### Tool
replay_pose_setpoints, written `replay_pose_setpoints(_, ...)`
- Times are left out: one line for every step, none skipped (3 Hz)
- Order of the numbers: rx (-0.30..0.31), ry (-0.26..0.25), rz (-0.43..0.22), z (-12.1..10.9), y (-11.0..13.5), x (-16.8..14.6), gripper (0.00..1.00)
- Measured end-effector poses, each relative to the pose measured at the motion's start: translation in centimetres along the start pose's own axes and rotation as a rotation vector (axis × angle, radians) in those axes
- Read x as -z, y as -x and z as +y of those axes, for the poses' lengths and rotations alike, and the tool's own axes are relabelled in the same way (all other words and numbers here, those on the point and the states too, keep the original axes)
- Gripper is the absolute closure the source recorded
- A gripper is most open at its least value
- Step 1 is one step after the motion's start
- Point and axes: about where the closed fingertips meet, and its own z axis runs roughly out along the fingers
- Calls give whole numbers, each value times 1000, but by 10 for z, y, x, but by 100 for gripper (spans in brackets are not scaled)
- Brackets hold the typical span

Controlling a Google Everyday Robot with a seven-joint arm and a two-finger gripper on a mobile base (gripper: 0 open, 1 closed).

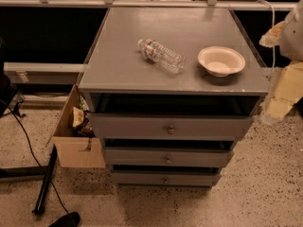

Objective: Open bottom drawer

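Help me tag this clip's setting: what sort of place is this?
Probably a lab or workshop: speckled hard floor, a cable trailing beside a grey drawer cabinet, and a cardboard box of odds and ends. The tool hangs beside the cabinet at the picture's right edge.

Dim warm light, gripper (pixel 278 100) glaring, right edge

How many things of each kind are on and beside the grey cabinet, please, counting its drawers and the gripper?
Drawers: 3 (top drawer, middle drawer, bottom drawer)
Plastic bottle, lying on top: 1
Bowl, on top: 1
Cardboard box, beside the cabinet, picture's left: 1
Gripper, beside the cabinet, picture's right edge: 1
Total: 7
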Motion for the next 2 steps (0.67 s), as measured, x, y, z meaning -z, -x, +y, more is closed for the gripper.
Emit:
replay_pose_setpoints(-1, -4, -4, 0, 0, 0, 0)
replay_pose_setpoints(-15, -5, -26, 8, -1, -14, 0)
